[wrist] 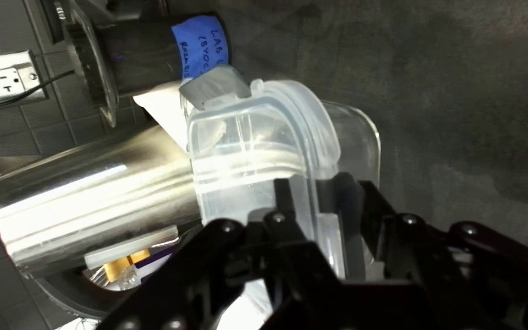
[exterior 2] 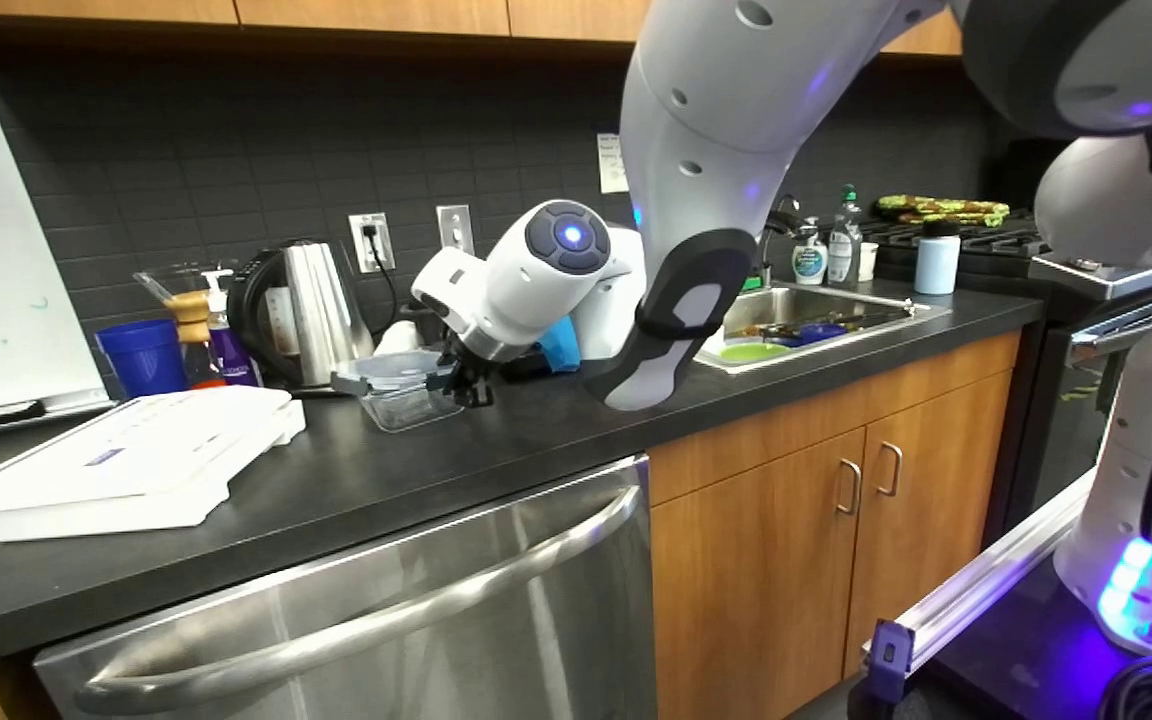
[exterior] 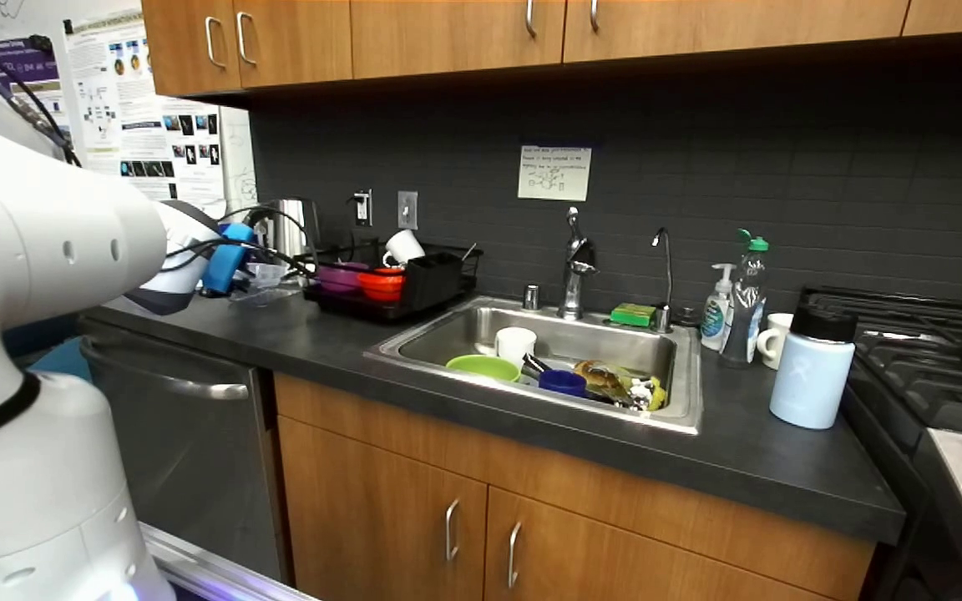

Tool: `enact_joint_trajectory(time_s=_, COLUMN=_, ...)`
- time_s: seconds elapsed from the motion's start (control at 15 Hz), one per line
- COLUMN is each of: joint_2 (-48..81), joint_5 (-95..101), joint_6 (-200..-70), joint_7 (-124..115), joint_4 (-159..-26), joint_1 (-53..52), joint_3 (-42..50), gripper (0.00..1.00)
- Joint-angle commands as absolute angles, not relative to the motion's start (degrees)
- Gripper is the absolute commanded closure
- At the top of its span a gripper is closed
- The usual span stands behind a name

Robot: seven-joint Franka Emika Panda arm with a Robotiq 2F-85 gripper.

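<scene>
We judge the step in hand to be gripping the clear plastic, lidded food box [wrist: 250, 133] on the dark grey surface [exterior 2: 386, 460] beside the shiny steel kettle [exterior 2: 321, 305]; our black two-fingered claw [wrist: 326, 189] straddles its edge, and we cannot tell whether it pinches. The next move, we think, calls for an even squeeze. Farther along we see a black dish rack [exterior: 347, 309] and a stainless-steel sink [exterior: 686, 376] near brown wood-grained cabinets [exterior: 456, 33].
</scene>
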State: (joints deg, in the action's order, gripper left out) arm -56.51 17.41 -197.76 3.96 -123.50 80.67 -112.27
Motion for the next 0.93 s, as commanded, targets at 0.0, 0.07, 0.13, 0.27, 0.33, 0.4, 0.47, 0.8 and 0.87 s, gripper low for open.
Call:
enact_joint_trajectory(time_s=0.0, joint_2=-54.52, joint_5=17.98, joint_6=-198.09, joint_7=6.13, joint_4=-124.13, joint_1=81.76, joint_3=-112.75, gripper=0.88)
enact_joint_trajectory(time_s=0.07, joint_2=-54.38, joint_5=18.07, joint_6=-198.24, joint_7=6.33, joint_4=-124.49, joint_1=81.62, joint_3=-112.48, gripper=0.89)
enact_joint_trajectory(time_s=0.13, joint_2=-54.16, joint_5=18.28, joint_6=-198.23, joint_7=6.66, joint_4=-124.77, joint_1=81.3, joint_3=-112.04, gripper=0.89)
enact_joint_trajectory(time_s=0.27, joint_2=-53.7, joint_5=18.65, joint_6=-198.13, joint_7=7.62, joint_4=-125.2, joint_1=80.68, joint_3=-111.17, gripper=0.91)
enact_joint_trajectory(time_s=0.33, joint_2=-53.52, joint_5=18.72, joint_6=-198.14, joint_7=8.0, joint_4=-125.44, joint_1=80.46, joint_3=-110.8, gripper=0.91)
enact_joint_trajectory(time_s=0.4, joint_2=-53.13, joint_5=18.78, joint_6=-198.1, joint_7=8.43, joint_4=-125.81, joint_1=80.02, joint_3=-110.2, gripper=0.91)
enact_joint_trajectory(time_s=0.47, joint_2=-52.65, joint_5=18.73, joint_6=-198.08, joint_7=8.75, joint_4=-126.25, joint_1=79.36, joint_3=-109.35, gripper=0.91)
enact_joint_trajectory(time_s=0.8, joint_2=-49.1, joint_5=19.62, joint_6=-198.16, joint_7=10.73, joint_4=-130.23, joint_1=75.82, joint_3=-104.58, gripper=0.91)
enact_joint_trajectory(time_s=0.87, joint_2=-48.43, joint_5=19.43, joint_6=-198.14, joint_7=10.97, joint_4=-131.23, joint_1=75.0, joint_3=-103.51, gripper=0.91)
